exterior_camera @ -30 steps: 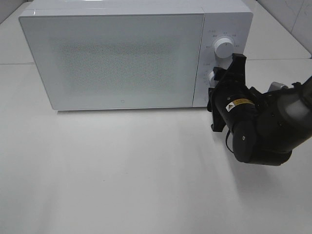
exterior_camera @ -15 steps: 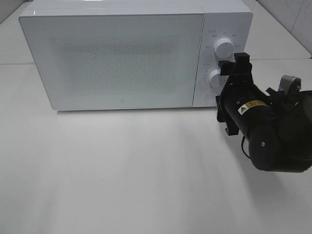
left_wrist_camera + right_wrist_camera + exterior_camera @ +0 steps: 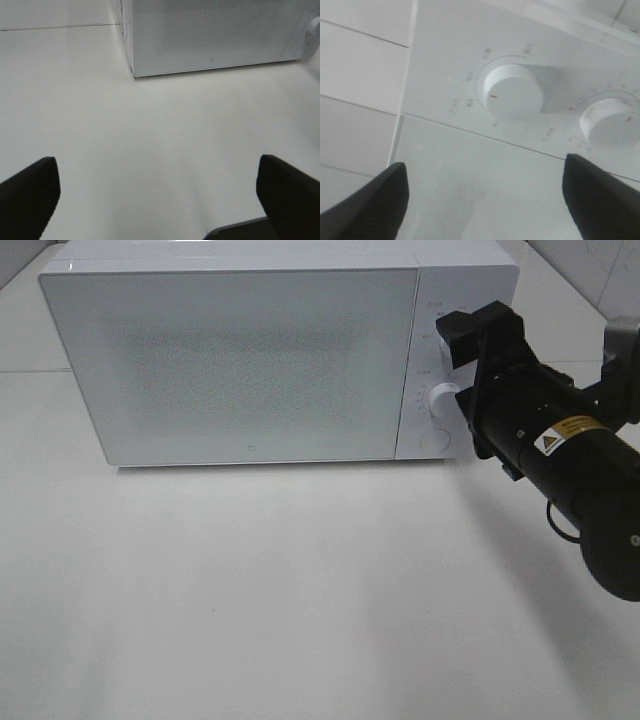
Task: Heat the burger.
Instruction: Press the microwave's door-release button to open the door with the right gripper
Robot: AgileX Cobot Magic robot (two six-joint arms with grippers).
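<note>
- Over the white table (image 3: pixel 250 590), in the exterior high view, a white microwave (image 3: pixel 250 360) stands at the back with its speckled door shut flat against the body.
- At the right of that view, the right gripper (image 3: pixel 462 375) is raised in front of the microwave's control panel and covers the place of the upper knob. The lower knob (image 3: pixel 443 400) and a round button (image 3: pixel 433 440) below it show just beside the black arm.
- From this view I cannot tell how the right jaws stand, since the arm's own body hides most of them. The left arm does not enter this view.
- The burger shows nowhere on the table, and I cannot see anything through the speckled door.
- From the left wrist view, the left gripper (image 3: pixel 156 165) has its jaws wide apart, with one dark finger at each lower corner and nothing between them. It is above bare table (image 3: pixel 125 125), well apart from the microwave (image 3: pixel 210 30), whose near corner and shut door fill the far side.
- From the right wrist view, the right gripper (image 3: pixel 485 165) points at the control panel, and its jaws are apart and grip nothing.
- The upper knob (image 3: pixel 512 92), which has a small red mark, lies ahead of the gap between the two dark fingers and is touched by neither. The lower knob (image 3: pixel 612 122) sits beside it, towards one finger.
- The dotted door window also shows between the jaws here, and the burger is not to be seen in this view either.
</note>
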